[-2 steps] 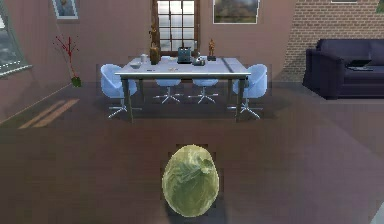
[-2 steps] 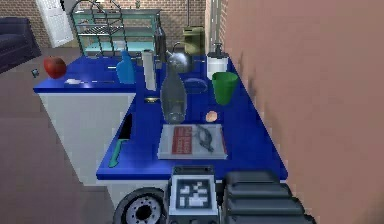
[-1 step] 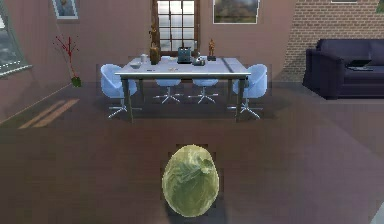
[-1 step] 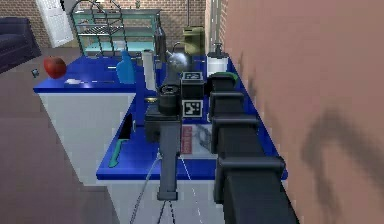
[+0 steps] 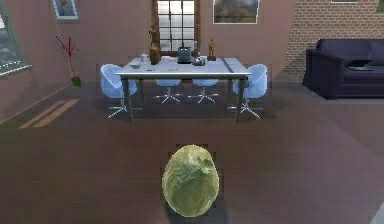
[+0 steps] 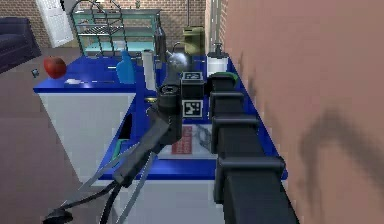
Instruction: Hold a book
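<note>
A flat reddish thing (image 6: 185, 141) lay on the blue bench (image 6: 85, 92), just beside the arm (image 6: 245, 170). By shape and colour it was probably the book, lying flat, so it would likely want a grip from above. The tool (image 6: 95, 205) slanted down past the bench's near edge; its fingers were spread open, with nothing between them. The arm cut off the book's right side. A red apple (image 6: 55, 66) and a blue container (image 6: 125, 70) stood farther along, well apart from the book.
</note>
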Motion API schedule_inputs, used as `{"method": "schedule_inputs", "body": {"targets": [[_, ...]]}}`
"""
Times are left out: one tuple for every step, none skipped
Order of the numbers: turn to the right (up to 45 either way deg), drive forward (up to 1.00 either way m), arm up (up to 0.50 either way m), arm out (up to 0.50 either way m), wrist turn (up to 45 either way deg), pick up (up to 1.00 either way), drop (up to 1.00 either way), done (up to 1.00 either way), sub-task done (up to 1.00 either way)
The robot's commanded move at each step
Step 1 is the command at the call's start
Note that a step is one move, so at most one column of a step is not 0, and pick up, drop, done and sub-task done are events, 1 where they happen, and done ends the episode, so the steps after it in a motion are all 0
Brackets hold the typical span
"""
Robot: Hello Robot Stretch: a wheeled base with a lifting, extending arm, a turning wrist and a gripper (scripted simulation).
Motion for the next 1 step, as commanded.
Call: {"method": "schedule_inputs", "body": {"targets": [[0.0,0.0,0.0,0.0,45.0,0.0,0.0,0.0,0.0]]}}
